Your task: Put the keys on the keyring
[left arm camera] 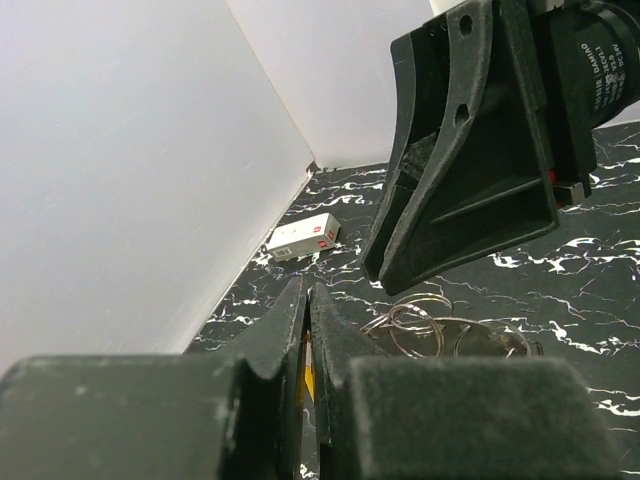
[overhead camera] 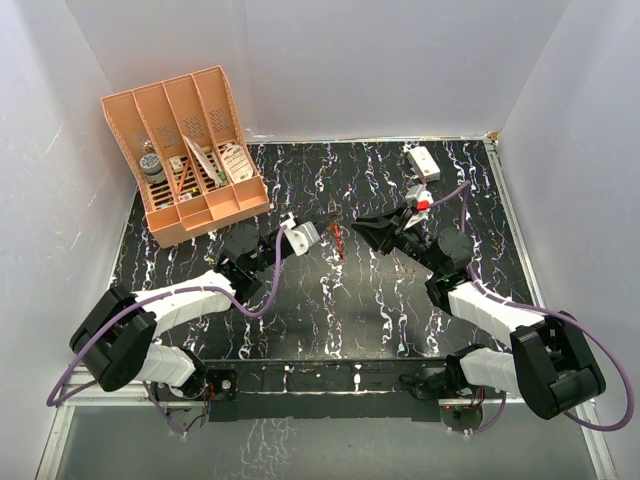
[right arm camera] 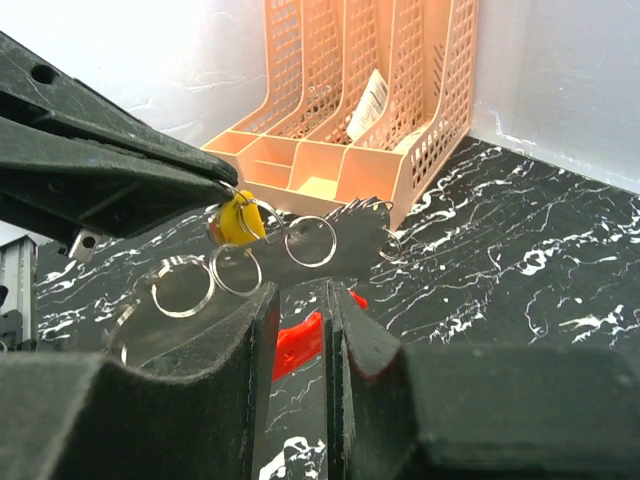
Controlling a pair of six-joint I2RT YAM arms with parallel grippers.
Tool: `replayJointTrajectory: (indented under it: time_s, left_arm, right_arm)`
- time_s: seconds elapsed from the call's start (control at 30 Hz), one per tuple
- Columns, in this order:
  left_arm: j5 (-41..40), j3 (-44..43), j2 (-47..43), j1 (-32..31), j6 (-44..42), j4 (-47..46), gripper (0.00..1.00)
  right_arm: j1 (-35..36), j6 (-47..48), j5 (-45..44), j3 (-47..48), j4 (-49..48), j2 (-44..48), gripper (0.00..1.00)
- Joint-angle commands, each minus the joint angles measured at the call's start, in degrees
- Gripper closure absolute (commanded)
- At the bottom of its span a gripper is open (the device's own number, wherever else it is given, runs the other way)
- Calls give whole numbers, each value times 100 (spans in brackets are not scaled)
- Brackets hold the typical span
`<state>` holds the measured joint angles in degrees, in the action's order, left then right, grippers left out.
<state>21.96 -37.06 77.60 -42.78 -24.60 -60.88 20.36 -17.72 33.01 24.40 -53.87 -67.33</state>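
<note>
While the two arms meet above the middle of the black marbled counter [overhead camera: 330,330], the left gripper [overhead camera: 325,222] reaches in from the left. Its fingers [right arm camera: 120,170] are pressed together on the small yellow head of one of the keys [right arm camera: 345,235]. The keys are a bunch of flat silvery blades and wire split rings held in the air off the fingertips. The right gripper [overhead camera: 362,224] faces it from the right, its tips close to the bunch. Its fingers [right arm camera: 240,340] stand only narrowly apart, not yet gripping the red keyring [right arm camera: 298,345], which sits just below the keys in the right wrist view. An orange file organiser [overhead camera: 190,150] stands at the far left of the counter. A white box [overhead camera: 423,162] lies at the far right.
</note>
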Motion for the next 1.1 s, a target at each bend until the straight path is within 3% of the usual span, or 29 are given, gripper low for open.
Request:
replayJointTrajectory:
  time_s: [0.0, 0.83, 1.07]
  left_arm:
    - [199, -112, -70, 33, 89, -397, 100]
    - [354, -189, 13, 33, 249, -433, 100]
    - [374, -198, 10, 33, 270, -442, 100]
  right_arm:
    - [79, -115, 86, 373, -613, -40, 78]
    - [411, 39, -32, 680, -916, -715, 79]
    - [436, 23, -82, 732, -962, -832, 85]
